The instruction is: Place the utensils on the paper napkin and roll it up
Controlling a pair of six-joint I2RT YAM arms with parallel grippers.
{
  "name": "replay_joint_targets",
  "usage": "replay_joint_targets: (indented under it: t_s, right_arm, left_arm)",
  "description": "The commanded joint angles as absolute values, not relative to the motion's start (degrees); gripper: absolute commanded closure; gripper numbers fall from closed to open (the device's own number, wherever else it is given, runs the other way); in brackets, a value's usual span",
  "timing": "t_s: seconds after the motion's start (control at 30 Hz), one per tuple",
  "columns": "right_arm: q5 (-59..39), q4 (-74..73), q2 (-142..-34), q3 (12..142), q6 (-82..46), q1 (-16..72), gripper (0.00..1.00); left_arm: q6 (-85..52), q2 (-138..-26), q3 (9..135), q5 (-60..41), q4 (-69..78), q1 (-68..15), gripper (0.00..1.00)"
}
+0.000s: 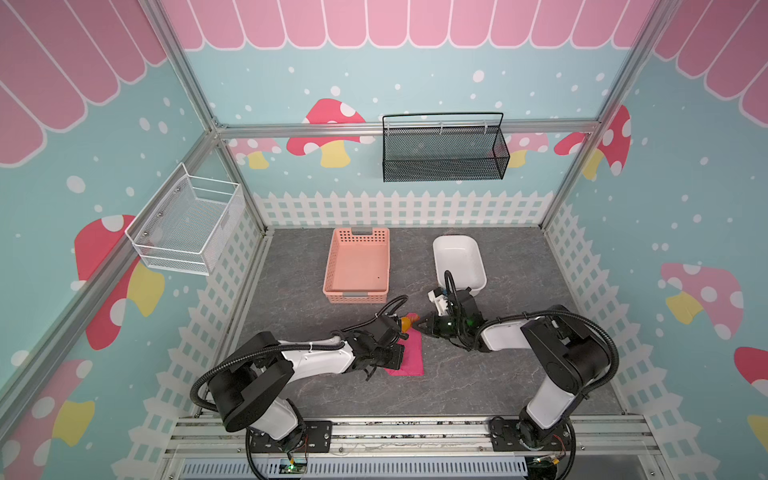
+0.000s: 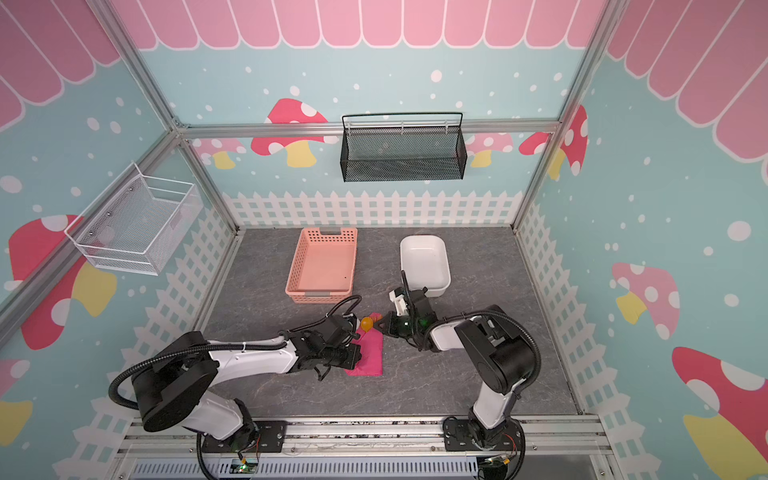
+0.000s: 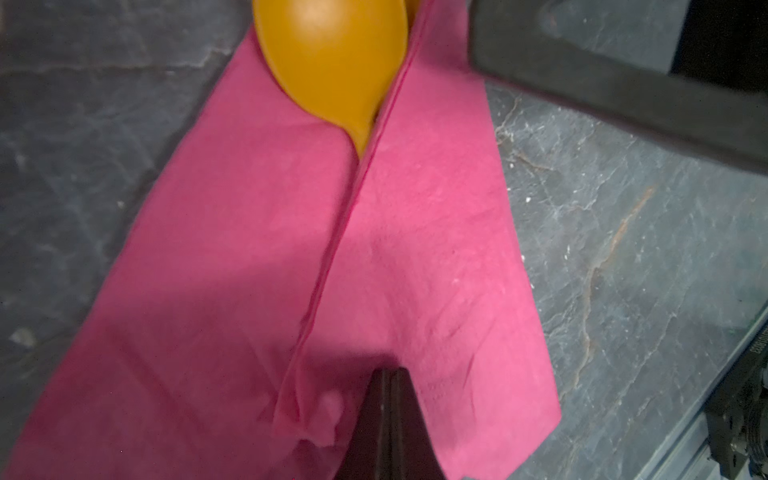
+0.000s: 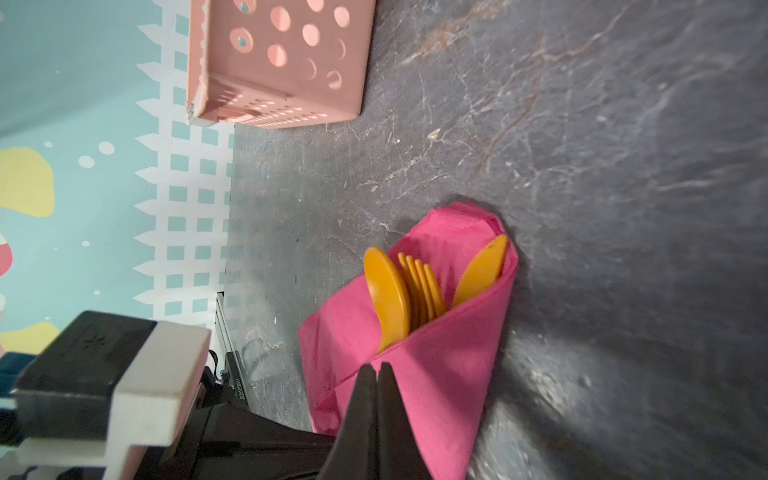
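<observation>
Both top views look steeply down from high above my bases [image 1: 291,434], facing the back wall [image 1: 395,83], taking in the whole tabletop [image 1: 498,374]. Left wrist camera: very close over the paper napkin [image 3: 436,249]. Right wrist camera: low, slightly farther off, skimming the tabletop. All four share that paper napkin
</observation>
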State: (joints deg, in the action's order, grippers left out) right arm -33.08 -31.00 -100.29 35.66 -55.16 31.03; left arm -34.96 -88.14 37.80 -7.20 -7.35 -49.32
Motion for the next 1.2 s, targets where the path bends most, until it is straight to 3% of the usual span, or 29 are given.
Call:
replay_joint_targets:
  t_s: [0.0, 0.37, 1.17]
  right_arm:
    - [-33.8, -33.6, -102.1, 36.0, -56.2, 30.9, 0.97]
    - [-28.7, -23.7, -101.1, 34.3, -54.5, 30.9, 0.99]
    - [-25.6, -25.1, -88.7, 28.2, -56.8, 27.7, 0.98]
  left_arm:
    - [-33.9, -88.3, 38.4, -5.5, -10.6, -49.5, 0.97]
    - [-33.7, -87.3, 38.8, -5.1, -11.3, -49.6, 0.97]
    - [-33.2, -88.9, 39.7, -6.5, -10.7, -49.7, 0.97]
